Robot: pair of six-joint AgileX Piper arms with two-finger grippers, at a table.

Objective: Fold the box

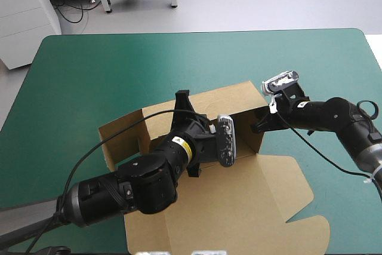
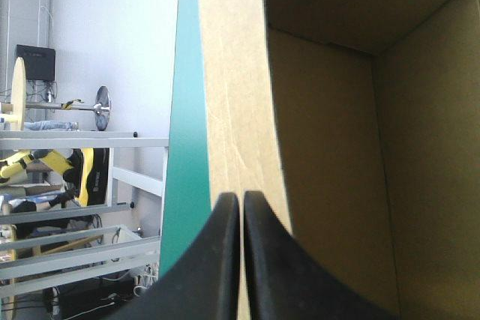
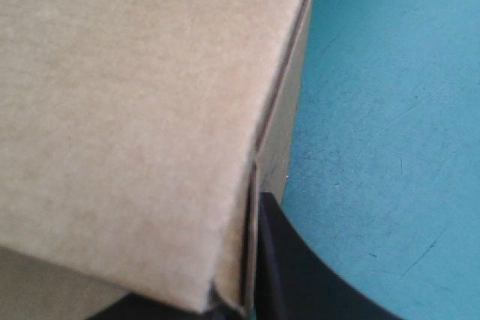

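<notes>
The brown box [image 1: 230,103] stands mid-table with its walls raised. Its lid [image 1: 250,207] lies flat toward the near edge, and a side flap [image 1: 122,135] leans out on the left. My left gripper [image 1: 182,101] is shut on nothing, above the box. In the left wrist view the black fingers [image 2: 225,260] are shut in front of a wall [image 2: 232,95], with the box's hollow [image 2: 345,155] beside them. My right gripper [image 1: 258,126] is at the right wall's corner. In the right wrist view the wall [image 3: 135,95] slips between the right gripper [image 3: 251,290], and both fingers show.
The teal-green cover [image 1: 89,76] surrounds the box, with wide room toward the far edge [image 1: 203,33] and the right side [image 3: 390,110]. The left arm's bulky body [image 1: 143,183] lies over the box's near-left part.
</notes>
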